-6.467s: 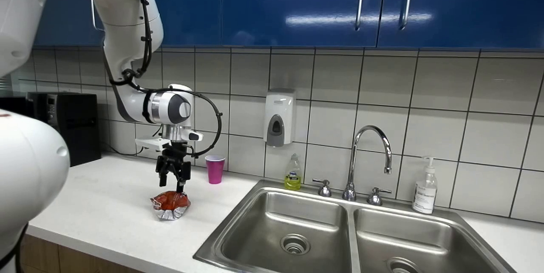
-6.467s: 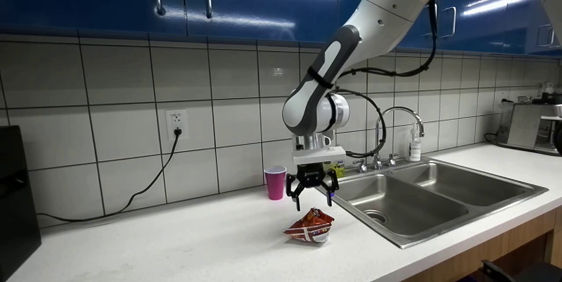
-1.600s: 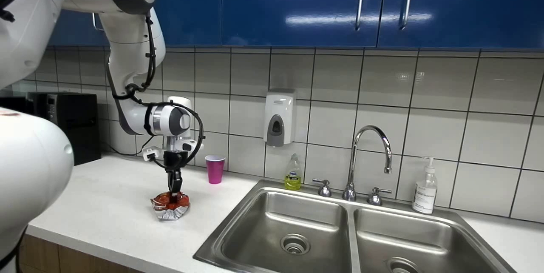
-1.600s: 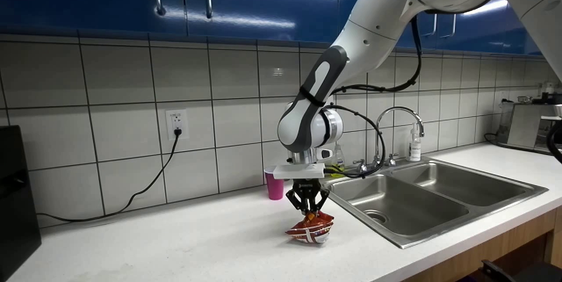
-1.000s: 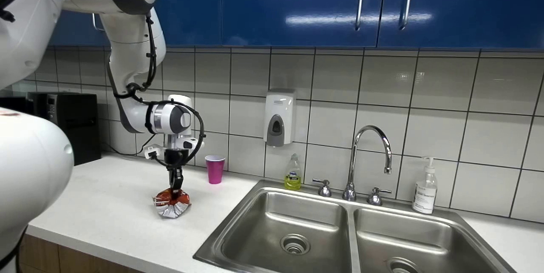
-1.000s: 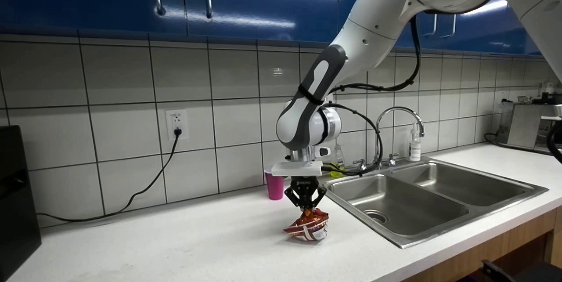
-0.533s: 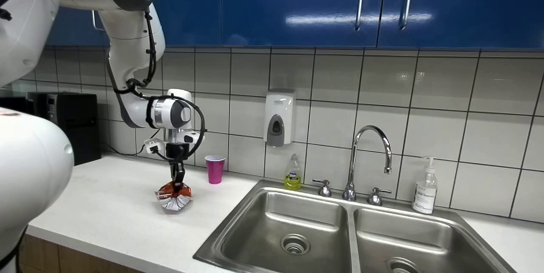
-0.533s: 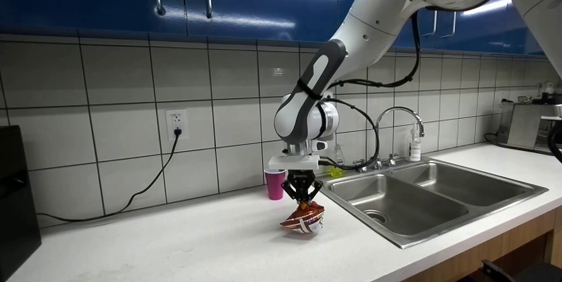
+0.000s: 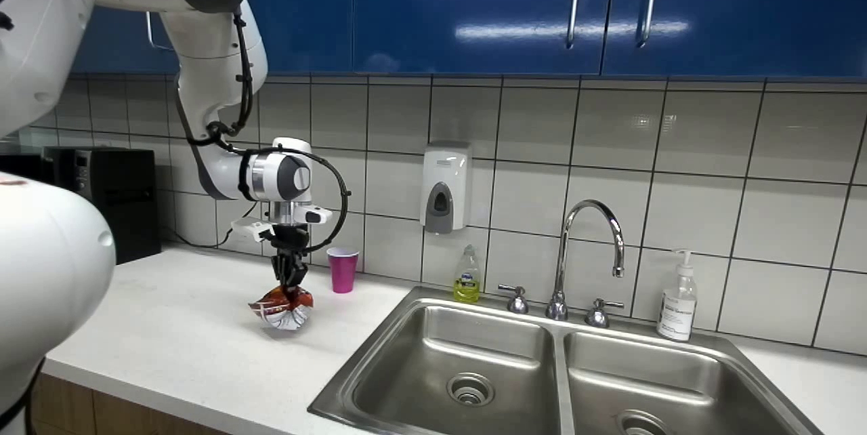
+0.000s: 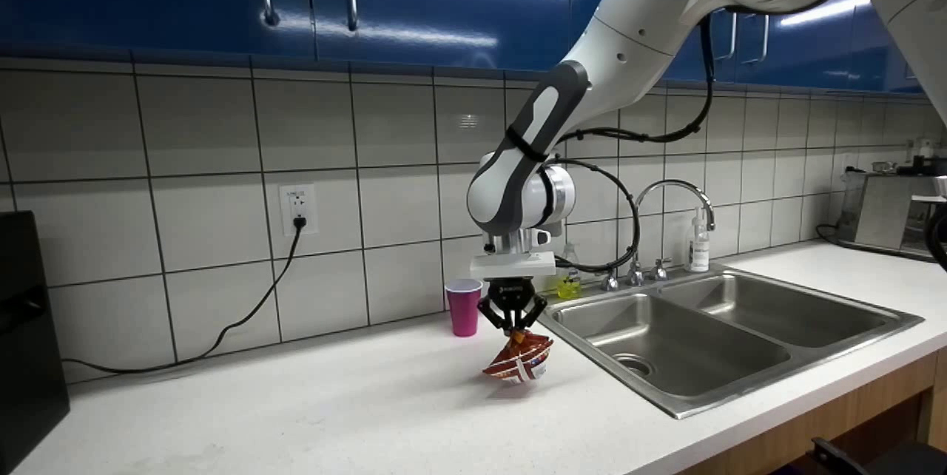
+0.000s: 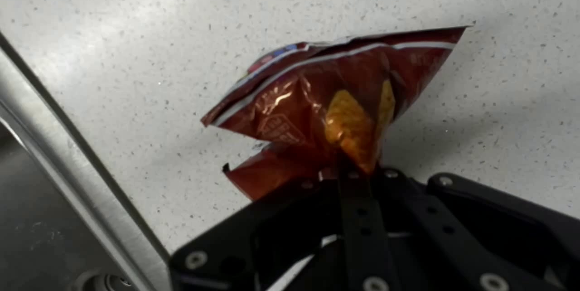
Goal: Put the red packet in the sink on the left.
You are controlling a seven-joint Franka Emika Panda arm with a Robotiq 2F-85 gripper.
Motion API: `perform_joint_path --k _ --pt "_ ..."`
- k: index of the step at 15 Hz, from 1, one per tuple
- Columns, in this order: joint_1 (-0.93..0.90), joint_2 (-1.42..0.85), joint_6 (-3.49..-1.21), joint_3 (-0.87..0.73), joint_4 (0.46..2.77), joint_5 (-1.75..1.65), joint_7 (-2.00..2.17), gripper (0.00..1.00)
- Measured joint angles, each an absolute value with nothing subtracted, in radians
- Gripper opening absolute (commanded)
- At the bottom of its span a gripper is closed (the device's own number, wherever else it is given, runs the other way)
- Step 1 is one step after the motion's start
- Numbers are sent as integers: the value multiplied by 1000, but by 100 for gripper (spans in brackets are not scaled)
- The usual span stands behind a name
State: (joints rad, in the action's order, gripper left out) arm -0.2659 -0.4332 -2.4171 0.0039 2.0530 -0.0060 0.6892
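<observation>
Clearly, the gripper [image 10: 516,330] is pinching the red packet [image 10: 520,359] by its bunched top, the narrow black fingers drawn together on gathered film. Below them the packet is hanging just above the counter [image 10: 333,401], tilted, beside the sink [image 9: 369,357] and short of its rim. In the wrist view the fingertips are hiding among dark folds, so I cannot tell how deep a bite they are taking.

Going by the glossy, creased wrapper, I am reckoning on something very light, soft and rather slippery. It is probably holding brittle contents, so squeezing the plump body would be inviting crumbs, while the body would also be bulging away from such slim fingers. The crimped or gathered edge is offering the better hold: thin, doubled film, with little inside to crush. Swing is working against it: pinched at one spot, the packet is likely to be pivoting and twisting if hurried. A slow sideways carry, with the sagging underside held above the rim, is looking like the sensible way towards the left basin [image 9: 406,387].
</observation>
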Motion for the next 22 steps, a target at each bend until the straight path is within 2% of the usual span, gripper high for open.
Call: perform_joint_path --k 10,22 --pt "-190 -414 -2453 -42 2055 -5 543 0" --pt "-73 -404 -2619 -82 2127 98 512 0"
